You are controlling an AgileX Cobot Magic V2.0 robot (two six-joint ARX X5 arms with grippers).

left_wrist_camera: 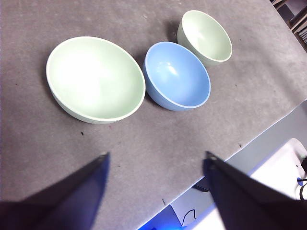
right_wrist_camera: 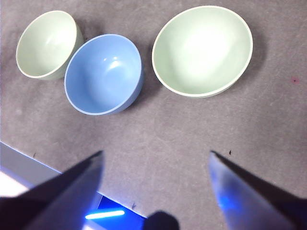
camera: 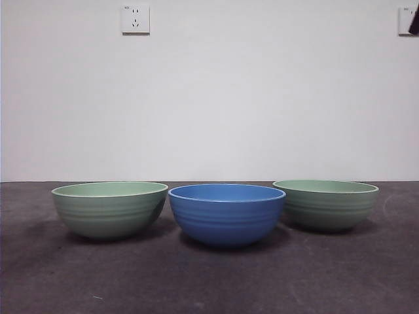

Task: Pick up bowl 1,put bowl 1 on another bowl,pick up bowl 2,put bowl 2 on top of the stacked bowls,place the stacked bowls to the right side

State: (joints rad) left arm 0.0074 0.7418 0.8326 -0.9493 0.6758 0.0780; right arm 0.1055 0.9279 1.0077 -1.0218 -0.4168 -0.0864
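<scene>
The left gripper (left_wrist_camera: pixel 156 191) and the right gripper (right_wrist_camera: pixel 156 191) both hang above the grey table (camera: pixel 209 281) with jaws spread apart and nothing between them, well clear of the bowls. Three bowls stand in a row: one blue bowl (camera: pixel 226 213) in the middle, with one pale green bowl at its 9 o'clock (camera: pixel 109 209) and a second at its 3 o'clock (camera: pixel 325 204), each just beside it.

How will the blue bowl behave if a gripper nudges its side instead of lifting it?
The blue bowl narrows to a small base under rounded walls, so a high nudge would probably rock it rather than slide it. Its inside shows glossy highlights, so it is likely rigid and somewhat slippery. The green bowls sit close on both sides; it may bump one.
</scene>
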